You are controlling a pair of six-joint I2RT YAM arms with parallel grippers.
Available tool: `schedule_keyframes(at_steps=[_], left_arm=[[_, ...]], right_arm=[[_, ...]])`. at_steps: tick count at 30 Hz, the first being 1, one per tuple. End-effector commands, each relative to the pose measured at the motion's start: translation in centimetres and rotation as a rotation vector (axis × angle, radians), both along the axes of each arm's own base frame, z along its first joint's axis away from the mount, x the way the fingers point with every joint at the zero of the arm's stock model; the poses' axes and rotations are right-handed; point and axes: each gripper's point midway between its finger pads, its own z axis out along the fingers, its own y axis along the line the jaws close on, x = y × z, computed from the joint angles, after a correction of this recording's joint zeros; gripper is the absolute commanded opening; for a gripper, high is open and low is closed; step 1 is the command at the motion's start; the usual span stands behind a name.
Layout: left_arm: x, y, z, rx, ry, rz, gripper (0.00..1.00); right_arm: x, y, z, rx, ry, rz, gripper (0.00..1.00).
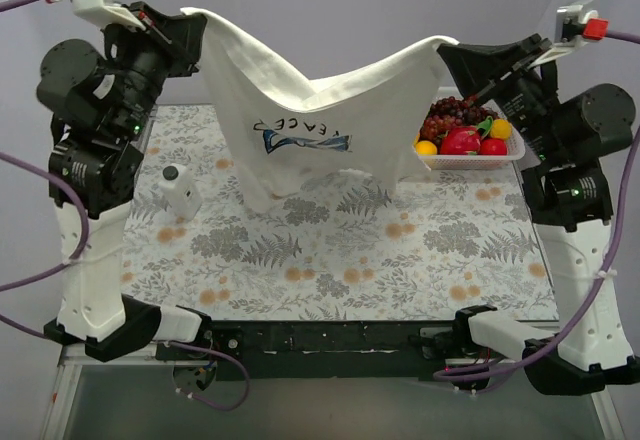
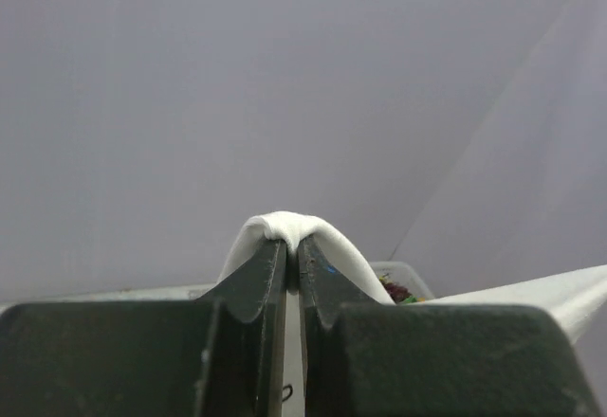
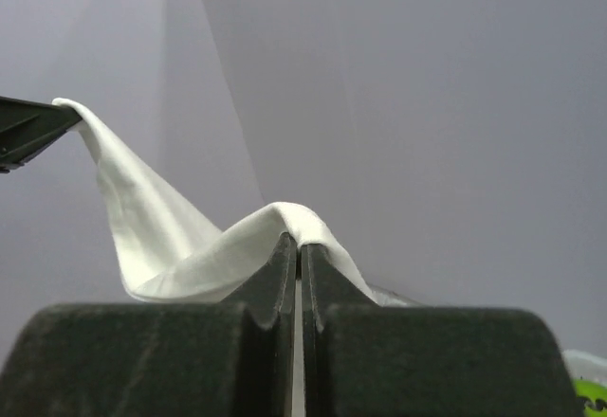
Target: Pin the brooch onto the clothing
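Observation:
The white T-shirt [image 1: 300, 100] hangs in the air between both grippers, sagging in the middle, with its blue print and text [image 1: 300, 138] facing the camera upside down. Its lower edge touches the table. My left gripper [image 1: 195, 22] is shut on the shirt's left corner, and the cloth bulges over its tips in the left wrist view [image 2: 285, 225]. My right gripper [image 1: 447, 52] is shut on the right corner, shown in the right wrist view [image 3: 190, 246]. The brooch [image 1: 170, 172], a small dark grey disc, sits on a small white block [image 1: 183, 196] at the table's left, apart from both grippers.
A white basket [image 1: 505, 157] of toy fruit stands at the back right, partly behind the shirt. A floral-patterned cloth [image 1: 350, 260] covers the table. The arm bases stand at the near corners.

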Motion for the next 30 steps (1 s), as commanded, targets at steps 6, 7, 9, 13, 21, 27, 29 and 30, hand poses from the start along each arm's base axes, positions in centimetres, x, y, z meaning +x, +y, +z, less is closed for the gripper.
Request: schedule_keyframes(at_steps=[6, 7, 9, 13, 21, 27, 29, 30], left_arm=[[-6.4, -1.3, 5.5, 0.008, -0.198, -0.185, 0.00], [-6.2, -1.4, 5.2, 0.012, -0.186, -0.188, 0.00], [-5.7, -1.3, 4.9, 0.018, -0.174, -0.172, 0.00], [-2.7, -0.8, 2.7, 0.040, -0.104, -0.089, 0.00], [4.9, 0.8, -2.9, 0.078, 0.079, 0.119, 0.00], [9.9, 3.5, -4.2, 0.056, 0.119, 0.150, 0.00], [11.0, 3.8, -3.9, 0.056, 0.106, 0.149, 0.00], [10.9, 4.1, -3.0, 0.051, 0.081, 0.156, 0.00]], right_arm=[[-8.0, -2.8, 8.9, 0.075, -0.337, -0.055, 0.01], [-8.0, -3.1, 9.1, 0.080, -0.347, -0.072, 0.01], [-7.8, -3.3, 9.2, 0.080, -0.350, -0.087, 0.01], [-5.6, -3.0, 8.1, 0.064, -0.312, -0.109, 0.01], [2.5, -0.3, 3.0, -0.012, -0.147, -0.071, 0.01], [7.1, 1.8, 1.9, -0.042, -0.083, -0.012, 0.01], [8.6, 2.4, 1.8, -0.051, -0.058, 0.001, 0.01], [8.8, 2.5, 2.4, -0.046, -0.070, 0.006, 0.01]])
